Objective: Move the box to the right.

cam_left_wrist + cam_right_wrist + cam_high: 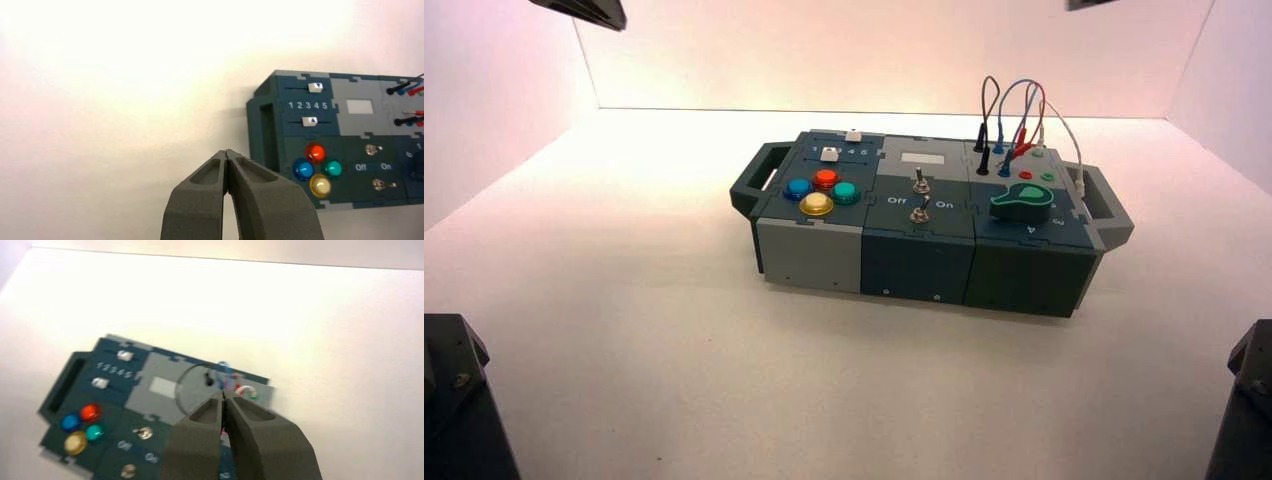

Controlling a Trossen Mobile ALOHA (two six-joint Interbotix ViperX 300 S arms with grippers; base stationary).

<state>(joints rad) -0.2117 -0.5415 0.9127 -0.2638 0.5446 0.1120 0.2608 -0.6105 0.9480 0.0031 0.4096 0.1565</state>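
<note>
In the high view only dark corners of the two arms show at the frame's edges, so the grippers themselves must be read from the wrist views. The right gripper hangs above the box with its fingers pressed together, and it hides the box's right end there; that picture is smeared, so the wires and plugs are hard to make out. The left gripper, also pressed together, sits off the box's left end, apart from it; the box's right part is cut off in that view.

The box is long, blocky and matte, dark teal-grey, with one light grey panel on its front left and a loop handle at the left end. Glossy domed round buttons, two small metal toggle switches and a green knob sit on top.

It stands on the white table, near the middle, its long axis running left to right, slightly turned.
</note>
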